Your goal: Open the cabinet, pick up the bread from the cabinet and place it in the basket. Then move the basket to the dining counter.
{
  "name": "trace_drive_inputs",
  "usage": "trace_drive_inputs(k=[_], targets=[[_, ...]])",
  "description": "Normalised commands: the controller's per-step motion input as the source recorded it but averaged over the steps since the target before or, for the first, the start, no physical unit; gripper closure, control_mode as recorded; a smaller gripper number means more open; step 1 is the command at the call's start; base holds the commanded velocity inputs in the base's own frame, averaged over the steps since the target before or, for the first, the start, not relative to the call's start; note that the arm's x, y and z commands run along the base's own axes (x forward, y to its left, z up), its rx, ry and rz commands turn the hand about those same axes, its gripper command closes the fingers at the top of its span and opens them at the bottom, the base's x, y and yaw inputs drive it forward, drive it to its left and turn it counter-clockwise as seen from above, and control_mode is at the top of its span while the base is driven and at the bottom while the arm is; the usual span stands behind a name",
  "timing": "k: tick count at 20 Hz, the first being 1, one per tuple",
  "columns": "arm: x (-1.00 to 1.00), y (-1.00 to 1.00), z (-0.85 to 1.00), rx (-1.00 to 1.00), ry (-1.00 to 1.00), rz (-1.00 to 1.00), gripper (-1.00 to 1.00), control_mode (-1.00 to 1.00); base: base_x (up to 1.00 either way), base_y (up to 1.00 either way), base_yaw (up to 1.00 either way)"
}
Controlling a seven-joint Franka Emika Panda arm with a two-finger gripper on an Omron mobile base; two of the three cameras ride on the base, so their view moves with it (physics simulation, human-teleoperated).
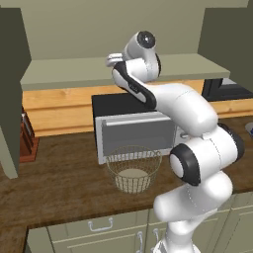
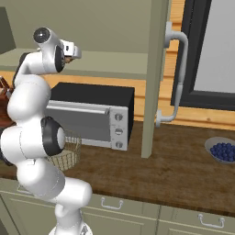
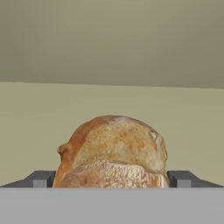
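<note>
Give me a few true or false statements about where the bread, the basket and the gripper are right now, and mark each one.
1. The bread sits between the open fingertips of the gripper. True.
2. The basket already holds the bread. False: only its pale base shows inside; the bread is up on the shelf inside the cabinet.
3. The basket stands on the worktop in front of the toaster oven. True.
4. The cabinet doors are shut. False: they are swung open.
5. A bowl of blueberries sits on the worktop. True.
</note>
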Motion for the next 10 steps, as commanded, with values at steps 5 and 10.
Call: trace_drive_inputs(k=[5, 10], targets=[[-0.82, -0.01, 0.0, 0.0, -0.02, 0.0, 1.0, -1.0, 0.0, 0.0, 0.0], [-1.0, 0.0, 0.0, 0.0, -0.04, 0.0, 1.0, -1.0, 0.0, 0.0, 0.0]])
